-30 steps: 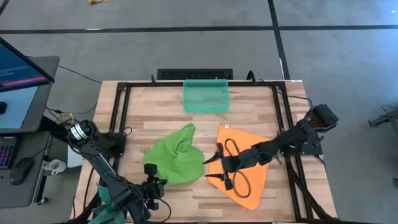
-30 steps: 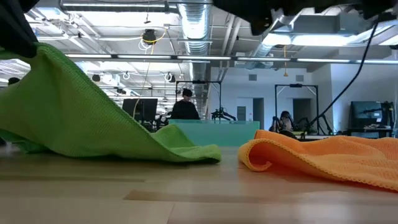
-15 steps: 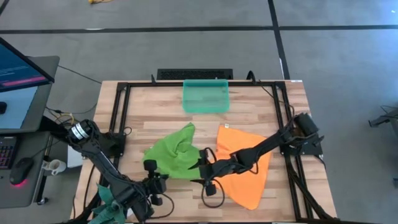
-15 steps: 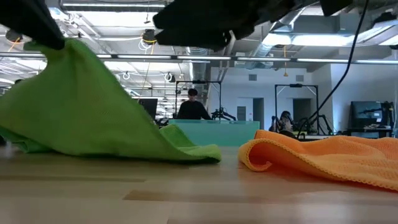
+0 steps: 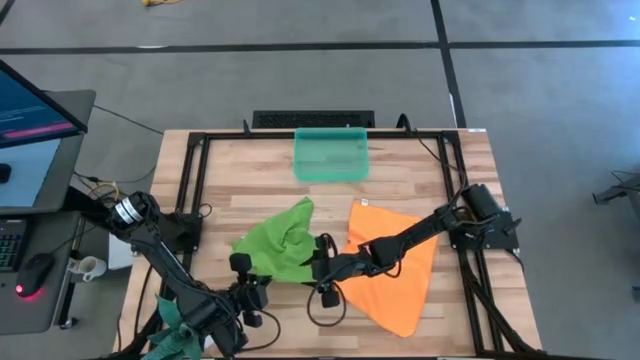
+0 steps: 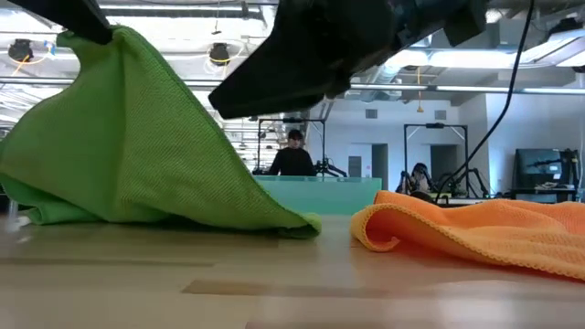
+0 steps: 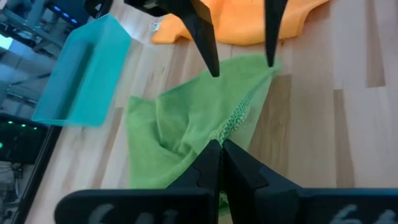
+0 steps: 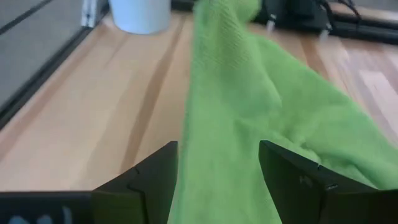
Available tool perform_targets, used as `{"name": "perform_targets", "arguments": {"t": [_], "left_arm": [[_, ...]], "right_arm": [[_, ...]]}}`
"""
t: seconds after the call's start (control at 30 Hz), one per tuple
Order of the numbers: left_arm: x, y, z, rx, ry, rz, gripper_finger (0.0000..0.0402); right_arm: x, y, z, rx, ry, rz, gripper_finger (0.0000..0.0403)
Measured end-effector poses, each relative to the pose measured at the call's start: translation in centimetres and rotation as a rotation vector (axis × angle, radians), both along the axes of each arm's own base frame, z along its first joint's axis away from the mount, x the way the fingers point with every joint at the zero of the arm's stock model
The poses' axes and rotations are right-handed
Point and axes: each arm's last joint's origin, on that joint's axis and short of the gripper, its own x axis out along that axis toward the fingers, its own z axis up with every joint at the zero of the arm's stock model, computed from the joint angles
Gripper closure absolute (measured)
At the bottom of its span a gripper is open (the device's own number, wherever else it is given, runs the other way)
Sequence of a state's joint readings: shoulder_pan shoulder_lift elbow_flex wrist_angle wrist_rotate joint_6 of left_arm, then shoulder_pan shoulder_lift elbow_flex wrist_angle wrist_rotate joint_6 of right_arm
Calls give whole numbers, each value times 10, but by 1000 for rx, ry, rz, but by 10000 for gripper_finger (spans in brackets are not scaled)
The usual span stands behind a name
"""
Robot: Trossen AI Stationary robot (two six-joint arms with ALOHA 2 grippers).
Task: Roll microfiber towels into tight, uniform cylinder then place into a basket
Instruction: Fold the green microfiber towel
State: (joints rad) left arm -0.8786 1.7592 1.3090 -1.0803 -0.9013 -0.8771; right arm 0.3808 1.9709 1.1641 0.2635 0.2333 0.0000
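The left tool (image 7: 219,149) pinches a corner of the green towel (image 5: 275,248), lifting it off the worktop (image 5: 250,190). The right tool (image 8: 217,165), spread, reaches for its edge; next it must close there before rolling.

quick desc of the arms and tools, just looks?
Both arms are black, slim and multi-jointed, with thin black cables looping beside them. The left tool has two flat dark fingers with straight edges. The right tool has broad, dark, wedge-shaped fingers tapering to points.
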Motion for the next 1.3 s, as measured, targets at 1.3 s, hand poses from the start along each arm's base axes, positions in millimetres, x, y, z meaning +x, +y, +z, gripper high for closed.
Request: {"name": "perform_targets", "arguments": {"t": [1.3], "left_arm": [[13,25,23,112,-3,121,400]], "right_arm": [[8,-21,-32,67,124,-115,154]]}}
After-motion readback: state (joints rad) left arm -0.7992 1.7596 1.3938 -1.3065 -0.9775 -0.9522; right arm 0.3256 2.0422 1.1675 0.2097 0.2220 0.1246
